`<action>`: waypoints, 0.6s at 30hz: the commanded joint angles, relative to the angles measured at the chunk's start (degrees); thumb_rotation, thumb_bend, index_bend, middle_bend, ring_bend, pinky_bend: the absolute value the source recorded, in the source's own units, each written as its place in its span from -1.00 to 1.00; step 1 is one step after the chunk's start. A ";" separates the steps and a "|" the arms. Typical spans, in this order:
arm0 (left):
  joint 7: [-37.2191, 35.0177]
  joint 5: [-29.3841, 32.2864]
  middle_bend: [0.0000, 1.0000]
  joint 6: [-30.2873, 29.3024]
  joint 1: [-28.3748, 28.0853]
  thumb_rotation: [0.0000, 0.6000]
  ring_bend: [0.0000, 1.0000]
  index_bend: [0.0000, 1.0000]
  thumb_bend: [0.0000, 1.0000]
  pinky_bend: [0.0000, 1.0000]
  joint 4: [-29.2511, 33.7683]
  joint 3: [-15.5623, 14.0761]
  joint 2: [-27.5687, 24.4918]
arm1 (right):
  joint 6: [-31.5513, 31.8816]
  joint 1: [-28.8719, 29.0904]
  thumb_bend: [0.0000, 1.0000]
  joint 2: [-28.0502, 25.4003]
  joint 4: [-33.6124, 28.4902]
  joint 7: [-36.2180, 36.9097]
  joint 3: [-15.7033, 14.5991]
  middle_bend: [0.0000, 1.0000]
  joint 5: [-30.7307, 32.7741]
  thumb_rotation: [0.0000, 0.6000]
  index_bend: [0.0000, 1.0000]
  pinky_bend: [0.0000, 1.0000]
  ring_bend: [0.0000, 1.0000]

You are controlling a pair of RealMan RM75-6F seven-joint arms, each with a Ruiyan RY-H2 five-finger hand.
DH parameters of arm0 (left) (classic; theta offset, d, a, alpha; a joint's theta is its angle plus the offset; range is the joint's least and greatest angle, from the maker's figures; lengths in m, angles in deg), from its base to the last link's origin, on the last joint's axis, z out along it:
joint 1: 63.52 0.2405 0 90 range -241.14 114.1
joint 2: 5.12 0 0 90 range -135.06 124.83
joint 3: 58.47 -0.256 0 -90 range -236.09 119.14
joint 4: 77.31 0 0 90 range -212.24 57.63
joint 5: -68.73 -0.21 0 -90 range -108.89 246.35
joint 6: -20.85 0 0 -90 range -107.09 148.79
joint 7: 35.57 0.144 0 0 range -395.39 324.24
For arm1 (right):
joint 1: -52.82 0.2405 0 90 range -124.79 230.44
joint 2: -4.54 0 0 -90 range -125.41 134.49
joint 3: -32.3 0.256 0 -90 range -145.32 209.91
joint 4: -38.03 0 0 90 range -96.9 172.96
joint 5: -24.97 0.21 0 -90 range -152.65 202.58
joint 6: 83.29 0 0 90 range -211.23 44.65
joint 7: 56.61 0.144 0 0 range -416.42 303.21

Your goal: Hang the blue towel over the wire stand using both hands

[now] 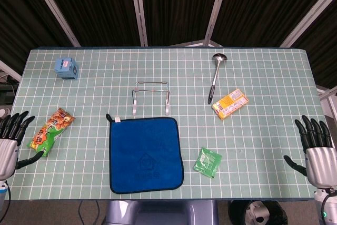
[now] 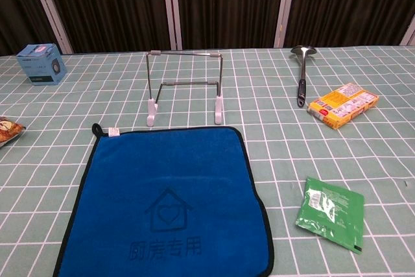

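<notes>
The blue towel [image 1: 145, 154] [image 2: 168, 205] lies spread flat near the table's front edge, black-trimmed, with a hanging loop at its far left corner. Just behind it stands the wire stand [image 1: 151, 96] [image 2: 185, 87], upright and bare. My left hand [image 1: 11, 139] hovers at the table's left edge, fingers apart, holding nothing. At the right edge my right hand [image 1: 316, 146] is likewise spread and empty. Both hands are well away from the towel, and neither shows in the chest view.
A snack bag [image 1: 51, 130] lies beside my left hand. A blue box [image 1: 66, 68] sits at the far left. A ladle [image 1: 216, 76] and a yellow packet [image 1: 229, 103] lie right of the stand; a green sachet [image 1: 207, 162] lies right of the towel.
</notes>
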 commanded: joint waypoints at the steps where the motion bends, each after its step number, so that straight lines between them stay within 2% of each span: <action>1: 0.64 0.47 -1.00 0.63 -0.12 1.00 -1.00 -1.00 -1.00 -1.00 0.64 -0.26 -0.37 | -0.26 -0.07 -1.00 0.01 0.05 -0.19 -0.14 -1.00 0.22 1.00 -1.00 -1.00 -1.00; 7: 1.14 0.47 -1.00 0.99 -0.13 1.00 -1.00 -1.00 -1.00 -1.00 0.89 -0.50 -0.43 | -1.81 0.51 -1.00 0.09 -0.42 -0.54 -0.66 -1.00 -0.10 1.00 -1.00 -1.00 -1.00; 10: 1.43 0.71 -1.00 1.14 -0.22 1.00 -1.00 -1.00 -1.00 -1.00 0.94 -0.33 -0.37 | -4.50 3.11 -1.00 -0.12 -1.54 -0.38 -0.78 -1.00 -2.48 1.00 -1.00 -1.00 -1.00; 13: 1.71 1.29 -1.00 1.69 -0.38 1.00 -1.00 -1.00 -1.00 -1.00 0.98 -0.20 -0.16 | -8.97 7.58 -1.00 -0.44 -2.09 0.73 -0.61 -1.00 -5.92 1.00 -1.00 -1.00 -1.00; 18: 3.36 3.05 -1.00 3.28 -0.87 1.00 -1.00 -1.00 -1.00 -1.00 0.99 0.23 0.47 | -19.82 19.32 -1.00 -0.30 -0.88 8.45 -0.18 -1.00 -13.53 1.00 -1.00 -1.00 -1.00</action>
